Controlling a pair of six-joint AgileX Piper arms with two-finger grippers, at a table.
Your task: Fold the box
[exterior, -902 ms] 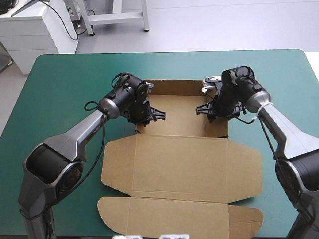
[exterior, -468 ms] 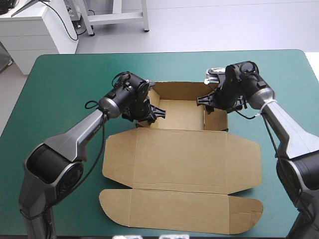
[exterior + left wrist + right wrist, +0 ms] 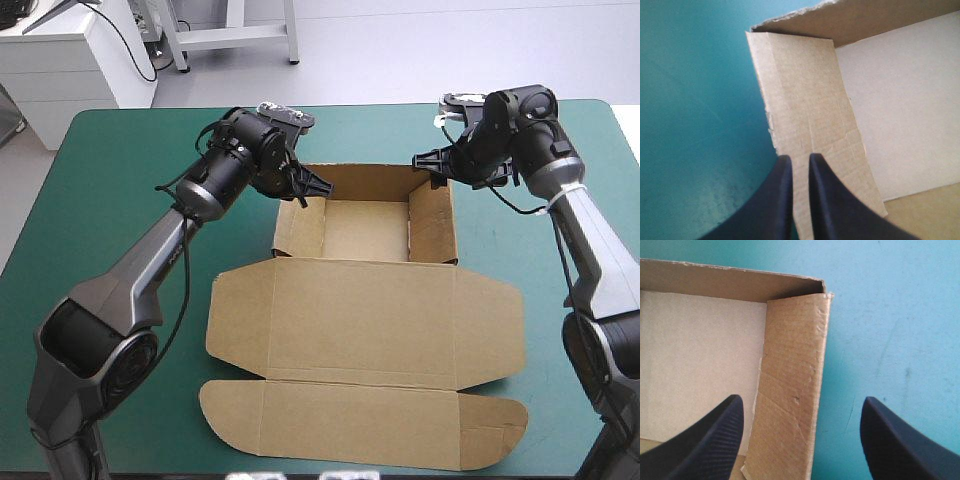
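Walls (image 3: 300, 228) x3 up on 1 box (image 3: 365, 330).

The brown box (image 3: 365, 320) is standing as an open tray between my left gripper (image 3: 318, 190) and right gripper (image 3: 428, 166), lid lying flat.

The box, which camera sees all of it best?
The high view: it shows the whole box, walls up, lid lying flat. Each wrist view shows just one side wall, part of the back wall and some floor of the tray.
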